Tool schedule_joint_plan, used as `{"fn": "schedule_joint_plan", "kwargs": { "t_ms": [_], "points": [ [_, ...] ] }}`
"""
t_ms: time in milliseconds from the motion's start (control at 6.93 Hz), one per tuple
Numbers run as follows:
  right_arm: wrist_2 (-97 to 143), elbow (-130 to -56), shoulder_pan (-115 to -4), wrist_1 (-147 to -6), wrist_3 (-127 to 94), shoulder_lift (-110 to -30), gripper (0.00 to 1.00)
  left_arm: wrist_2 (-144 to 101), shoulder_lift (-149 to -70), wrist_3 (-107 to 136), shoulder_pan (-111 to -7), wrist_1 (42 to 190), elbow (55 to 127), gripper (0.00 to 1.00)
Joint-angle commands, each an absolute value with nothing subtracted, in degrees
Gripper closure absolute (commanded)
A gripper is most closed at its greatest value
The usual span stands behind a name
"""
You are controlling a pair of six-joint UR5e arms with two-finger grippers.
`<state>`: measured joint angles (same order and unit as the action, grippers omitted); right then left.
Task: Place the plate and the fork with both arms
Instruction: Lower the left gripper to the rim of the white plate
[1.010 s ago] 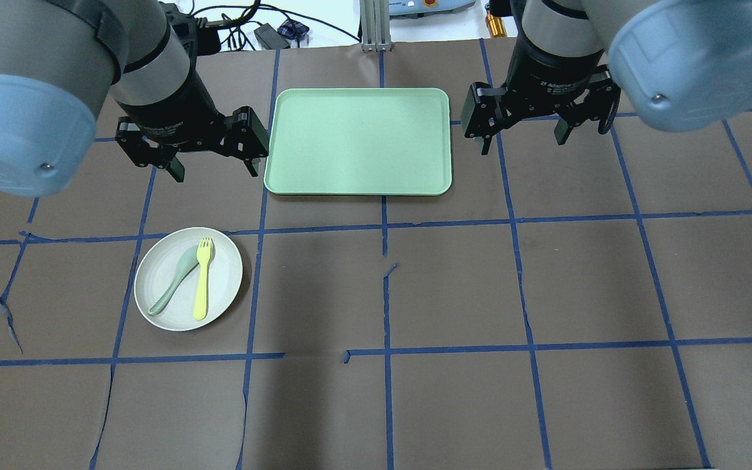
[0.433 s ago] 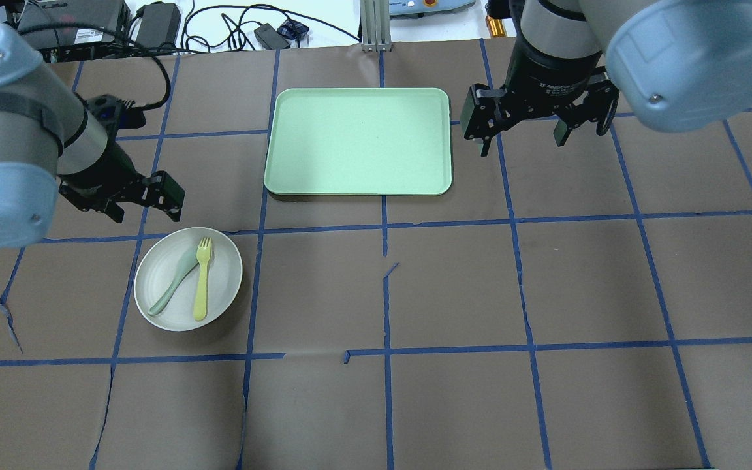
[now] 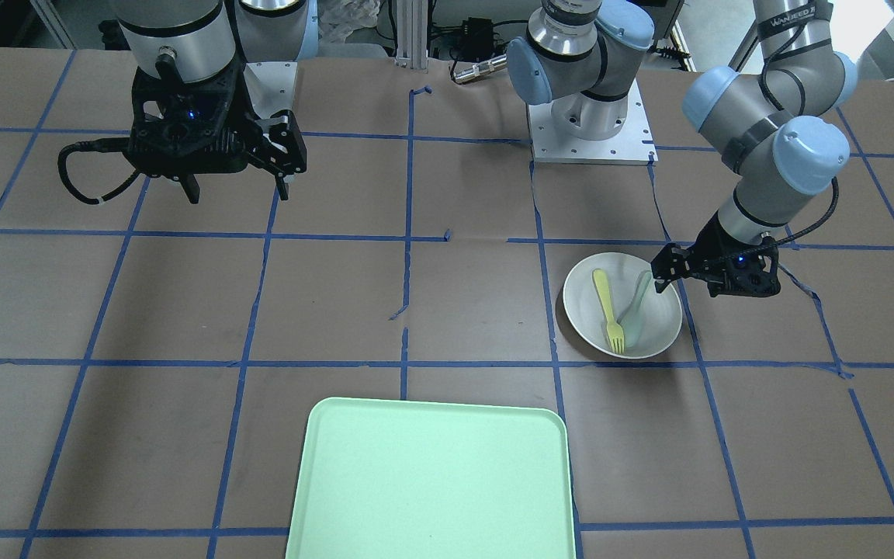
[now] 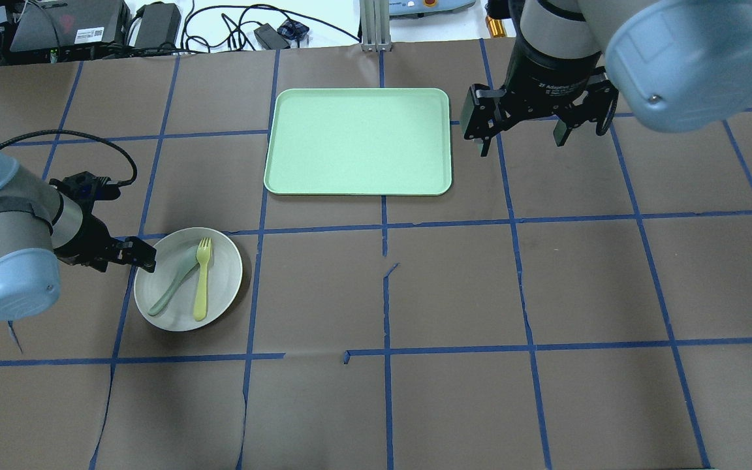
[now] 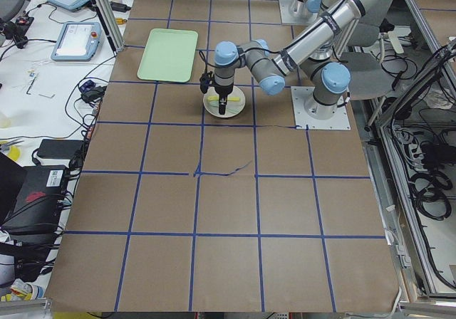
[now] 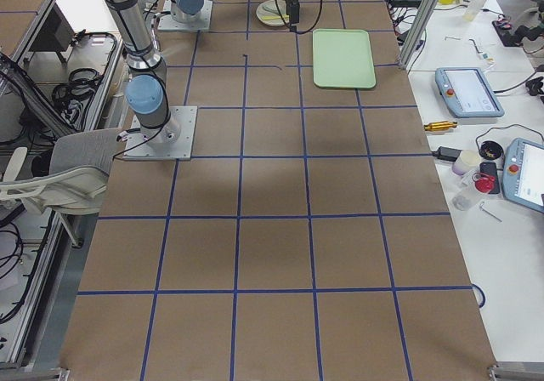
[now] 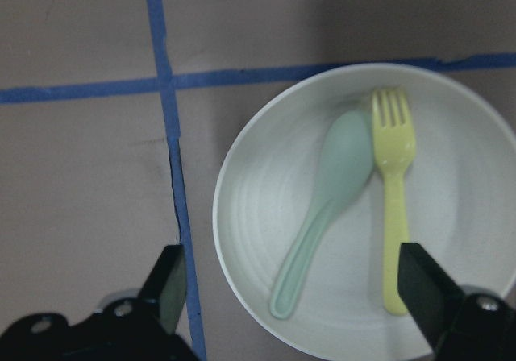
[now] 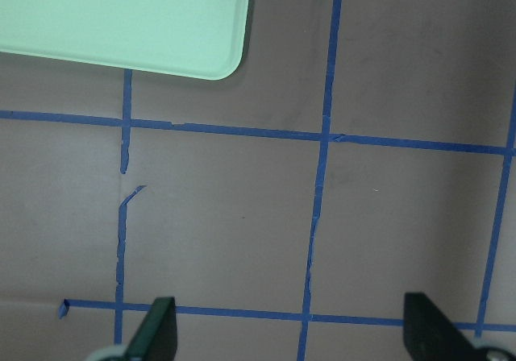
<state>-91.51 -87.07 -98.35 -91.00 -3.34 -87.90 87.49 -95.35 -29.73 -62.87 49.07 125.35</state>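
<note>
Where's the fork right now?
Overhead view, left half of the table: the fork lies on the plate, just right of the spoon, tines toward the tray.

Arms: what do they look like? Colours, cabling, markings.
Both the left arm and right arm are silver-grey tubes with light-blue round joint caps. Each ends in a black two-finger tool, left tool and right tool, with a blue light and a looping black cable at the wrist. White "2F Adaptive" lettering shows on the right one.

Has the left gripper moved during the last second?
Yes. The left gripper left the tray's left side and came down, to the plate's left rim.
</note>
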Motion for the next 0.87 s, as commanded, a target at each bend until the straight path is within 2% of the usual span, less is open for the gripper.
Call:
{"fn": "schedule_joint_plan", "kwargs": {
  "t_ms": [0,144,289,433,722],
  "points": [
    [-91.6,-87.0,-98.3,-91.1,-3.3,-88.0,0.0,86.3,-96.2,-30.8,-61.2,48.0,126.0,0.06],
    [-91.5,-87.0,-98.3,-91.0,-3.3,-88.0,0.0,86.3,-96.2,-30.8,-61.3,47.9,125.9,0.06],
    [-91.6,-87.0,-98.3,-91.2,-3.3,-87.9,0.0,86.3,-96.6,-30.8,-61.3,47.7,126.1,0.11],
    [-91.6,-87.0,-98.3,-91.1,-3.3,-87.9,0.0,86.4,-97.7,-30.8,-61.2,47.7,126.4,0.28],
    [-91.7,-87.1,-98.3,-90.9,-3.3,-87.9,0.0,86.9,-99.7,-31.2,-61.1,47.7,126.5,0.48]
  ]
}}
